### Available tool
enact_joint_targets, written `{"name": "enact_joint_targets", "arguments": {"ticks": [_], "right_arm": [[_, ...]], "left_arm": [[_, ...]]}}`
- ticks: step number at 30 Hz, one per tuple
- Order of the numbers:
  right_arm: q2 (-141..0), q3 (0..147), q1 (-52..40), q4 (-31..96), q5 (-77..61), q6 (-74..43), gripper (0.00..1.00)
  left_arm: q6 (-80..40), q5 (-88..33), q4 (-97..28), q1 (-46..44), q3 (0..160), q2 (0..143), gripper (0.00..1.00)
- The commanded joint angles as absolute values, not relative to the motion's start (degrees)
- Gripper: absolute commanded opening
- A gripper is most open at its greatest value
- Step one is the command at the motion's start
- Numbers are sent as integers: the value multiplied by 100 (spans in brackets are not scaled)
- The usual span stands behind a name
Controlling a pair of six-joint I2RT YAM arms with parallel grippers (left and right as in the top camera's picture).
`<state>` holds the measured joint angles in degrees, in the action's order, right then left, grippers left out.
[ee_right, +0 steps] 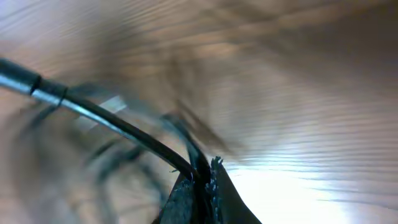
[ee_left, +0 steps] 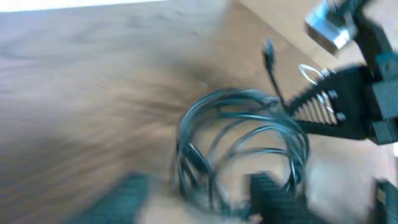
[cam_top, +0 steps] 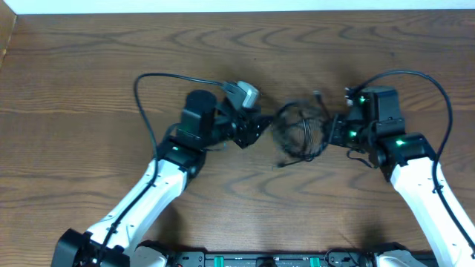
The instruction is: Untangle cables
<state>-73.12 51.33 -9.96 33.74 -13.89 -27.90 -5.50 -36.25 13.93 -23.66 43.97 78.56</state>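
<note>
A tangled coil of thin black cable hangs from my right gripper above the wooden table. In the left wrist view the coil shows as several overlapping loops with a loose plug end sticking up. My left gripper is at the coil's left edge, fingers spread apart with loops between them. My right gripper is at the coil's right edge. In the right wrist view its fingers are pinched shut on a black cable strand. Both wrist views are motion-blurred.
The wooden table reaches all round the coil. The arms' own black supply cables arc over the left arm and the right arm. The robot base rail runs along the front edge.
</note>
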Motion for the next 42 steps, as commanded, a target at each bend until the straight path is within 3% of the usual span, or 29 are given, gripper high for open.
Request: {"name": "enact_joint_targets", "arguments": {"ticks": [1,4,11,19,30,34,36,37,38,42], "right_arm": [[-7360,5089,-869,3374,-843,-2967,1],[-7360,5089,-744,3428,-838,-3395,1],[-7360,5089,-716,3260,-1734,-3441,1],[-7360,5089,-716,2808,-2912,-3076,1],[-7360,5089,-716,2808,-3959,-3079,1],[-7360,5089,-716,2810,-3964,-3079,1],[-7360,5089,-716,2812,-3929,-3072,1],[-7360,5089,-716,2814,-3835,-3037,1],[-7360,5089,-716,2845,-3592,-2991,1],[-7360,5089,-716,3118,-2534,-2989,1]], "left_arm": [[-633,-3398,1393,-2274,4532,7714,98],[-735,-3398,1378,-2274,4532,7714,98],[-2432,-3382,1111,-2362,4532,7717,98],[-1566,-3170,711,-3223,4532,7723,98],[-1874,-1347,840,-3715,4532,8691,98],[-1872,-1234,932,-3721,4532,9019,99],[-1870,-1232,952,-3719,4532,9080,67],[-1872,-1234,963,-3695,4534,9063,35],[-1872,-1234,978,-3653,4534,9035,9],[-1872,-1236,854,-3376,4534,8713,8]]}}
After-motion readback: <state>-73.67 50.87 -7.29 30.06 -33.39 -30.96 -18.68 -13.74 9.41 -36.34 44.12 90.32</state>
